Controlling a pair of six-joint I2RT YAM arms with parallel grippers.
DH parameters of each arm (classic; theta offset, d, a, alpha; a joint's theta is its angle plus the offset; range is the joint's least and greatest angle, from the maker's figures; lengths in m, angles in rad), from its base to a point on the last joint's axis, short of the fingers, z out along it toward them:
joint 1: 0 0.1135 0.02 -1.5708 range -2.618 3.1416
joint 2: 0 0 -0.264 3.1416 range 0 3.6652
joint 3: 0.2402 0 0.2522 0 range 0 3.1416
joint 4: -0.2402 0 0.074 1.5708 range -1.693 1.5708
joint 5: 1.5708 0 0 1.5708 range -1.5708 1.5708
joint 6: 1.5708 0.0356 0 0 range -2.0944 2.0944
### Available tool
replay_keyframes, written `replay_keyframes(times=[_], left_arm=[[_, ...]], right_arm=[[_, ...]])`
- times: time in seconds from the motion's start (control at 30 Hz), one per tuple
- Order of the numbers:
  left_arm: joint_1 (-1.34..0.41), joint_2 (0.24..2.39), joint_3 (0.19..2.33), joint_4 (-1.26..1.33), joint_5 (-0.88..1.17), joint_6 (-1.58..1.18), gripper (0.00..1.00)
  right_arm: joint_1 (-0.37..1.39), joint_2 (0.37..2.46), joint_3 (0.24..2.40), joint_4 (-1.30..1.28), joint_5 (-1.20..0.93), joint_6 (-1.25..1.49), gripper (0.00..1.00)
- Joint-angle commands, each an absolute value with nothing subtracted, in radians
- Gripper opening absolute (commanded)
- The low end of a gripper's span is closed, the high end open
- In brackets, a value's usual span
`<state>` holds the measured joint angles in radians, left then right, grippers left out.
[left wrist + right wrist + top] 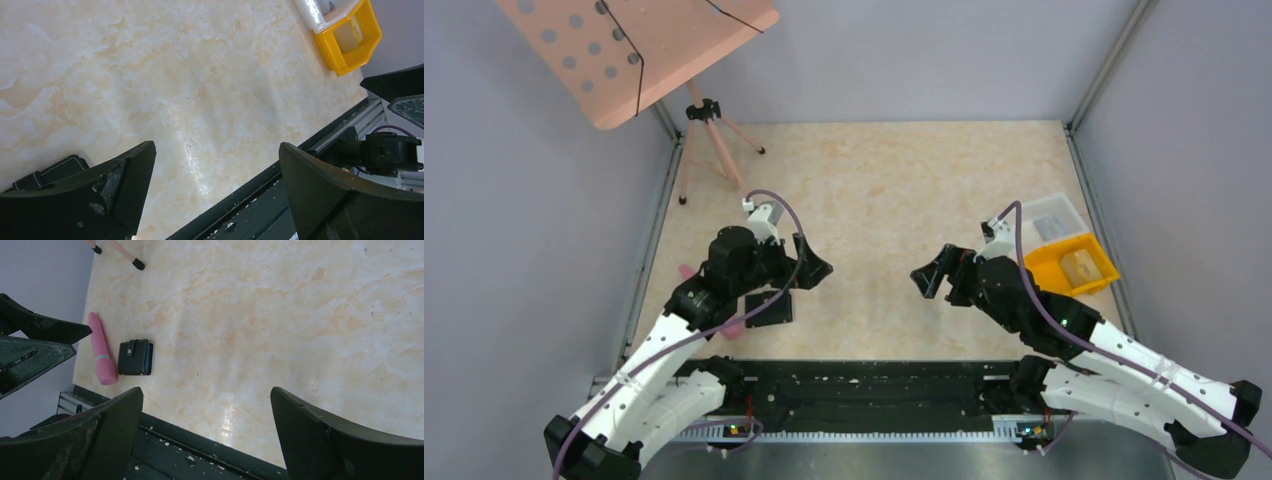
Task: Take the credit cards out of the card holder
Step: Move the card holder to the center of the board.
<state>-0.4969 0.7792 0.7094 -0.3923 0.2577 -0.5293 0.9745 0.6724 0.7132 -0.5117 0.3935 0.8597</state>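
Though spread wide, clamping nothing: left gripper (809,262) and right gripper (932,275), both over bare table (874,170).

Holder (769,308) flat on table and shut (snap tab up, blue edge toward right gripper, as seen from right wrist). Close behind left gripper on near side, toward arm bases, outside gap between fingers. From left wrist, only a stitched black corner of holder peeking past left finger (125,180) at lower left, with pale marble between fingertips. Not touching that finger: holder well below it. Pink stick (101,351) just beside holder, on side away from right gripper. Right gripper well apart from holder, across open table, jaws turned toward it. Yellow bin (1044,268) and clear tray (1054,212) at far right, beside right arm.
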Motion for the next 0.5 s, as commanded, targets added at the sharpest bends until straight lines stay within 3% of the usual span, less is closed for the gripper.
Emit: replay_keyframes(times=[0.0, 0.2, 0.47], left_arm=[[-0.498, 0.791, 0.766, -0.417, 0.184, -0.494, 0.99], [-0.498, 0.793, 0.791, -0.543, -0.152, -0.548, 0.99], [-0.489, 0.859, 0.837, -0.734, -0.446, -0.713, 0.99]], right_arm=[[0.981, 0.67, 0.712, -0.475, 0.42, 0.85, 0.99], [0.981, 0.676, 0.72, -0.472, 0.416, 0.844, 0.99], [0.98, 0.678, 0.718, -0.448, 0.388, 0.828, 0.99]])
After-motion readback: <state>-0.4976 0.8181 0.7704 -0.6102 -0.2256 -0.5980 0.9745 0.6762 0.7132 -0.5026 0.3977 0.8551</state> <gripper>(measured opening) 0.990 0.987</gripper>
